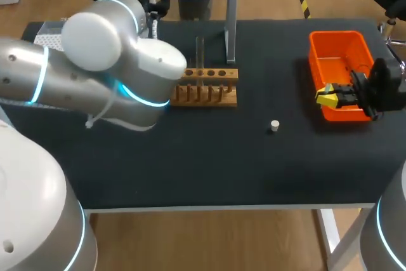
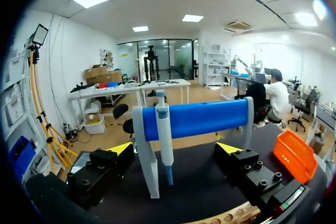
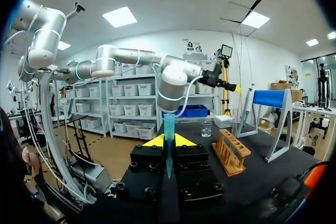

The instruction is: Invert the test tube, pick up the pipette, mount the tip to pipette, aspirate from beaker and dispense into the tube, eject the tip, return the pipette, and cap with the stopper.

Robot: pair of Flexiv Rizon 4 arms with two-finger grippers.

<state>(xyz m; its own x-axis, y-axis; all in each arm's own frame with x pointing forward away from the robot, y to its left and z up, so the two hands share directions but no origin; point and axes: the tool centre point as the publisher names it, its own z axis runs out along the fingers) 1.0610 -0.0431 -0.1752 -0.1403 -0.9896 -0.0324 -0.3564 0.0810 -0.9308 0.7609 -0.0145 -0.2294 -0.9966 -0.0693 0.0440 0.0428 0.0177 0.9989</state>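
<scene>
Head view: test tube (image 1: 200, 52) upright in the rack (image 1: 204, 87) mid-frame, stopper (image 1: 274, 125) lower right of it, my right pincer (image 1: 328, 96) at the orange bin (image 1: 342, 61), far right.

Left wrist: left pincer (image 2: 176, 148) wide open, pipette (image 2: 164, 140) hanging on the blue stand (image 2: 205, 118) ahead, lined up between its 2 fingers, not touching. I'd go in level, squeeze the body, then lift off.

Right wrist: right pincer (image 3: 169, 141) clamped on the blue tip (image 3: 169, 125); keep it vertical.

Wooden rack (image 1: 209, 87) partly behind left arm (image 1: 101, 61)
</scene>
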